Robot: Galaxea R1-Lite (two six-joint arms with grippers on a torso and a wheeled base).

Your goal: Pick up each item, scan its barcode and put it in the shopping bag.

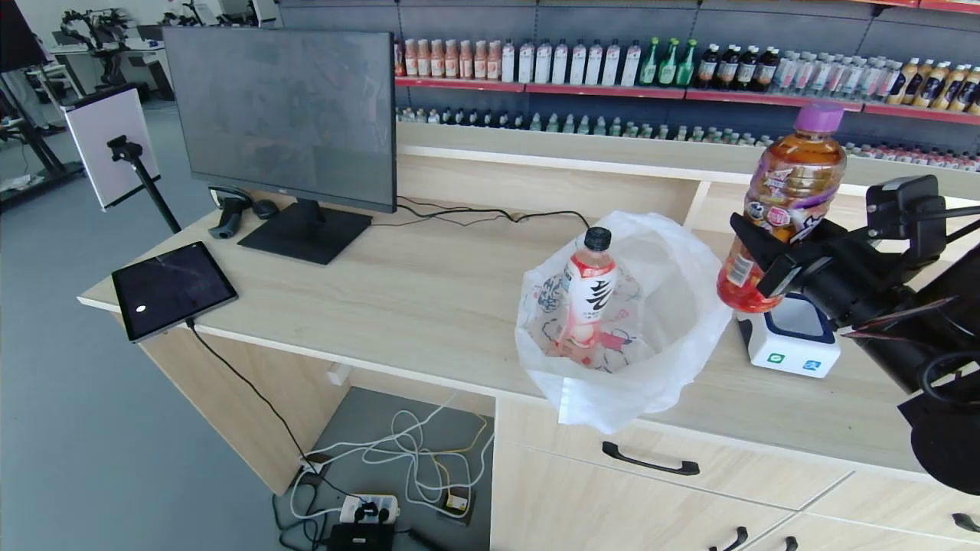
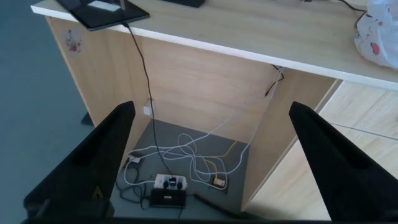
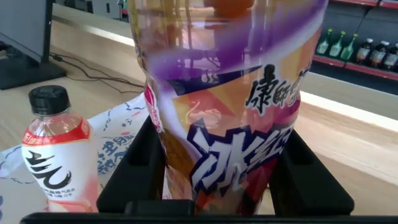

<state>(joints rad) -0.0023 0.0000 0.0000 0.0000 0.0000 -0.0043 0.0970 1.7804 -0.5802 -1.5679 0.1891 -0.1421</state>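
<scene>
My right gripper (image 1: 773, 256) is shut on a tea bottle (image 1: 785, 207) with a purple cap and amber drink, held tilted just above the white barcode scanner (image 1: 792, 344) at the counter's right. The tea bottle (image 3: 230, 106) sits between the black fingers (image 3: 134, 165) in the right wrist view. A white plastic shopping bag (image 1: 624, 321) stands open mid-counter, with a pink drink bottle (image 1: 588, 295) with a black cap upright inside; the same pink bottle (image 3: 56, 152) is beside the tea bottle. My left gripper (image 2: 211, 162) is open, low in front of the counter, over floor cables.
A monitor (image 1: 283, 115) stands at the counter's back left, with a tablet (image 1: 172, 289) at the front left corner and a handheld scanner (image 1: 227, 218) behind it. Drawers (image 1: 651, 463) sit under the counter. Cables and a power strip (image 2: 168, 186) lie on the floor.
</scene>
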